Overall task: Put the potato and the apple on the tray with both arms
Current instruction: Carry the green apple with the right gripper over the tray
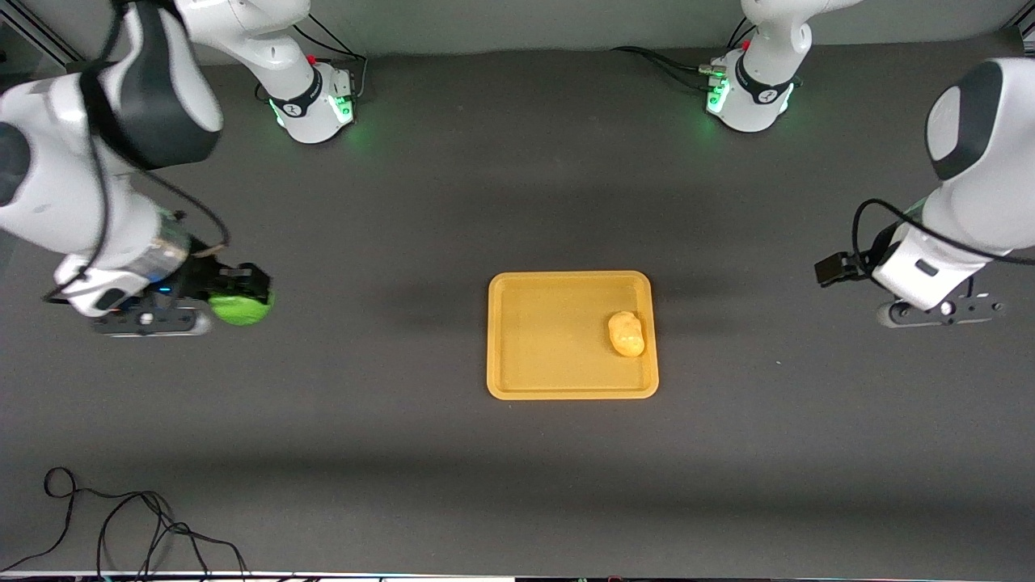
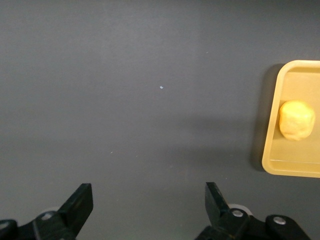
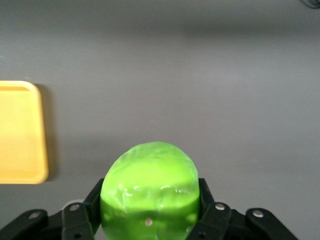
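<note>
The orange-yellow tray (image 1: 542,347) lies mid-table. The yellow-tan potato (image 1: 627,333) rests in it, close to the rim at the left arm's end; the left wrist view shows the same potato (image 2: 296,120) and tray (image 2: 280,167). My right gripper (image 1: 242,293) is shut on the bright green apple (image 1: 241,309), over bare table at the right arm's end, well apart from the tray. In the right wrist view the apple (image 3: 147,175) fills the right gripper (image 3: 149,190), with a tray (image 3: 20,135) corner off to one side. My left gripper (image 2: 148,192) stands open and empty over bare table at the left arm's end (image 1: 837,268).
A black cable (image 1: 121,525) loops on the table at the edge nearest the front camera, toward the right arm's end. The two arm bases (image 1: 315,101) (image 1: 748,93) stand along the edge farthest from the front camera. Dark mat surrounds the tray.
</note>
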`<state>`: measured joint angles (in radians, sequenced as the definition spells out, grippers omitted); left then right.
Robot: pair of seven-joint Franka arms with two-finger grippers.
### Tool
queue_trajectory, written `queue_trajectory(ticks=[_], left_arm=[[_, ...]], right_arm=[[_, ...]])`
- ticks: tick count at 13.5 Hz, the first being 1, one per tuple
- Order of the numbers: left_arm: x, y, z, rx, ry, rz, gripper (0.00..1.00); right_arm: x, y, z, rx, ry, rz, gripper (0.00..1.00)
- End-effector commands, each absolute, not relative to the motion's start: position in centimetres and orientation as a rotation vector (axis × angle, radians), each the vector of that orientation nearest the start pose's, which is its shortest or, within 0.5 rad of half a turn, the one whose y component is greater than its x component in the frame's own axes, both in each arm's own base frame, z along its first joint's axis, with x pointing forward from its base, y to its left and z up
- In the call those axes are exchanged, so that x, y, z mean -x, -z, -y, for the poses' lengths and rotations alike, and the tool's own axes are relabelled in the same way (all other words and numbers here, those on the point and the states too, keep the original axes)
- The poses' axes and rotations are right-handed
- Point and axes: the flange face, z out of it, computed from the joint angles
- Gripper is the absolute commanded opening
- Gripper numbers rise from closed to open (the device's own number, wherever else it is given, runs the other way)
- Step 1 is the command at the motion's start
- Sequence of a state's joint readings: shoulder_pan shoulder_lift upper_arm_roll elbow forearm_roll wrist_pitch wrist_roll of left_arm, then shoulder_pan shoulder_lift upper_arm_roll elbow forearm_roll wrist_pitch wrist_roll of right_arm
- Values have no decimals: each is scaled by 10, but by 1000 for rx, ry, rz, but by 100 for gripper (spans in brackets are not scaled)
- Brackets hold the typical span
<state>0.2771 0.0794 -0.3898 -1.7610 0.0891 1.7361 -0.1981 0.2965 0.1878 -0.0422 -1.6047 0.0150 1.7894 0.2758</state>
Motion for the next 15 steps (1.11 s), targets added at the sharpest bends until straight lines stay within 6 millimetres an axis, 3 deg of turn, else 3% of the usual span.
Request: queue_trajectory(ticks=[1, 3, 8, 10, 11, 12, 13, 15], left_arm=[[-534, -516, 50, 3056, -111, 121, 100], [-533, -521, 38, 3056, -110, 132, 100], [-535, -522, -8, 3090, -111, 27, 100], [-532, -525, -13, 3091, -131, 23, 100], [-528, -531, -6, 3089, -133, 3, 100], [-525, -532, -5, 3091, -150, 0, 100], [-524, -533, -1, 3098, -153, -15, 100], [-523, -532, 1, 3109, -174, -11, 100]], right_arm=[[-614, -504, -259, 3109, -17, -162, 51], [-608, -490, -340, 3095, -5, -249, 51], [-579, -428, -503, 3055, 55, -444, 50], [-564, -401, -541, 3029, 91, -417, 50], [-556, -387, -555, 3032, 115, -379, 50], [-545, -361, -573, 3052, 147, -331, 50], [-539, -338, -585, 3063, 187, -289, 50], [-541, -291, -590, 3067, 198, -272, 50]])
